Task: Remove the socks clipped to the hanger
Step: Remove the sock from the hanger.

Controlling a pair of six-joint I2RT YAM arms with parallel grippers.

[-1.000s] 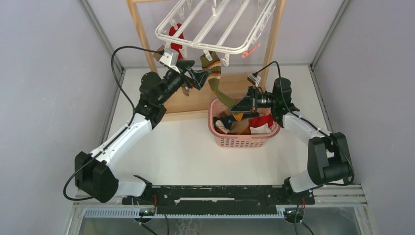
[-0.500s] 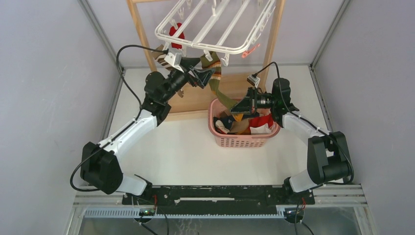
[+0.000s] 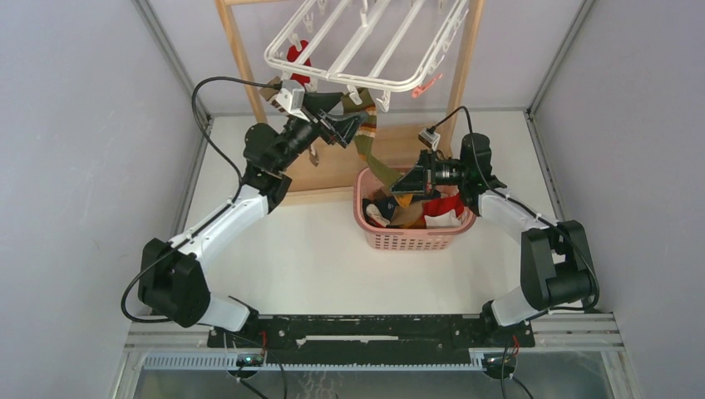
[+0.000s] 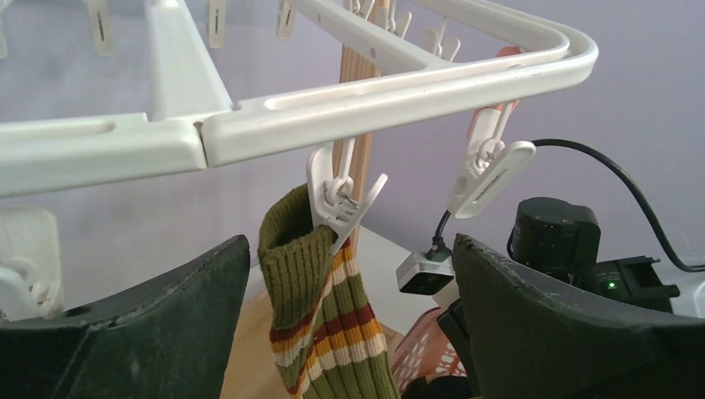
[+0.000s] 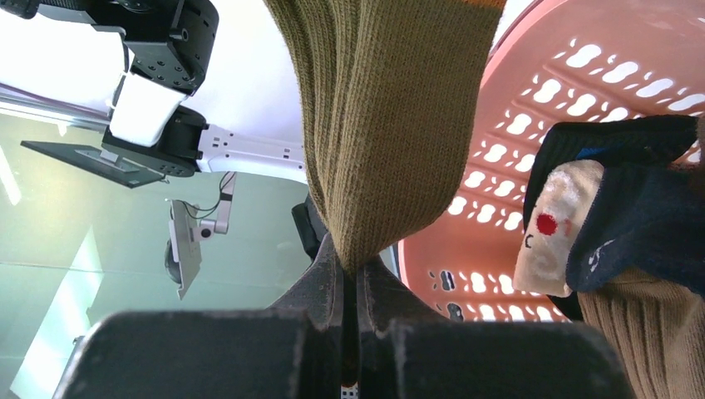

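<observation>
A brown-and-green striped sock (image 3: 367,140) hangs by its cuff from a clip (image 4: 339,198) on the near rim of the white hanger (image 3: 359,51). My left gripper (image 3: 352,125) is open just under that rim. Its two dark fingers stand on either side of the cuff (image 4: 309,274), clear of it. My right gripper (image 3: 401,184) is shut on the sock's lower end (image 5: 378,133), above the basket. A red sock (image 3: 298,60) hangs at the hanger's left side. Other socks (image 5: 615,224) lie in the basket.
A pink plastic basket (image 3: 413,238) stands on the white table below the hanger. The wooden frame stand (image 3: 236,55) holds the hanger, and its base board lies behind the basket. Empty clips (image 4: 489,170) dangle from the rim. Grey walls close both sides.
My left gripper has risen and moved right, up to the clip that holds the striped sock, still open. The right gripper has kept its hold and hardly moved.
</observation>
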